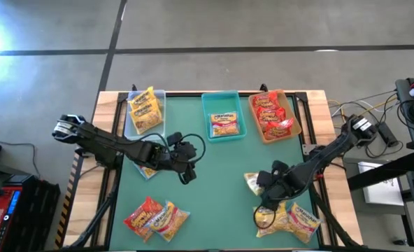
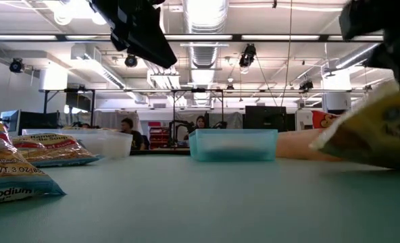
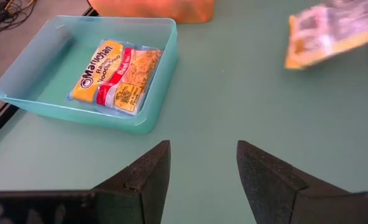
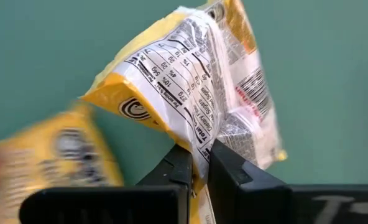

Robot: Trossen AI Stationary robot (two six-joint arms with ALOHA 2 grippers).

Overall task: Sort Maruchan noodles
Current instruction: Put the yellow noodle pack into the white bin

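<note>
Packet, yellow Maruchan (image 4: pixel 202 93): we logged it clenched in the right gripper (image 4: pixel 199 163), long axis running 5-to-11 o'clock in the wrist view. Left gripper (image 3: pixel 202 171) released, empty.

Yellow noodle packet (image 4: pixel 199 93) pinched, lifted; other packets (image 1: pixel 154 218) scattered, binned.

held packet (image 4: pixel 190 93) yellow, white label | teal bin (image 1: pixel 223 115) | green table (image 1: pixel 214 182)

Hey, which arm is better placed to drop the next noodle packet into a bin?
The right: its end effector is already shut on a yellow packet. The left end effector is open and empty near the teal bin.
</note>
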